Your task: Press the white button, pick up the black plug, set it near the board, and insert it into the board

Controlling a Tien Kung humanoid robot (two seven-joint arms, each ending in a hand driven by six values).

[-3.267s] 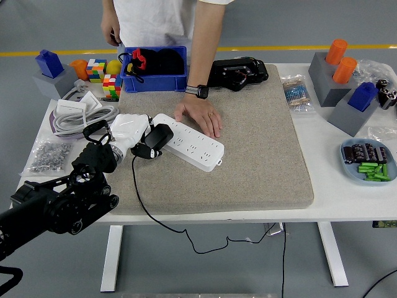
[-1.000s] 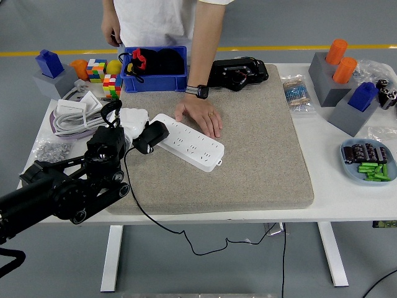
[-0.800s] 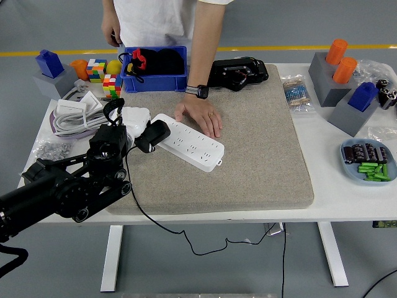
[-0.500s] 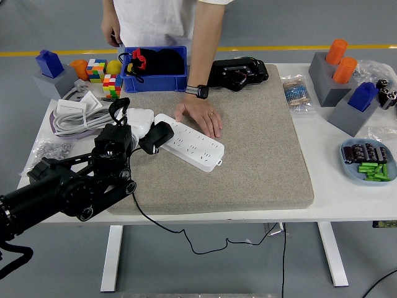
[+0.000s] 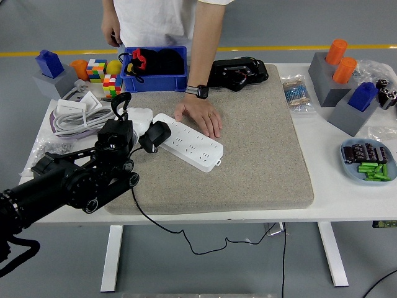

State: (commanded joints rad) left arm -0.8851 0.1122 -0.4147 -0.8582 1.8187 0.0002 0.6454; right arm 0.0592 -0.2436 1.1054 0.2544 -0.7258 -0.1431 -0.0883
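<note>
Because the white fingers of the left hand are wrapped about the black plug, the plug hangs at the near-left end of the white board, touching or all but touching it, with its body tilted toward the sockets. That pose suits the insertion step: judged from this, the prongs are being lined up with an end socket, though the prongs themselves are hidden. The plug's black cable trails off the grey mat and over the near edge of the surface, slack enough not to pull back. A person's hand lies flat on the board's far side, probably to keep it from sliding under the push. The right arm is out of view.
</note>
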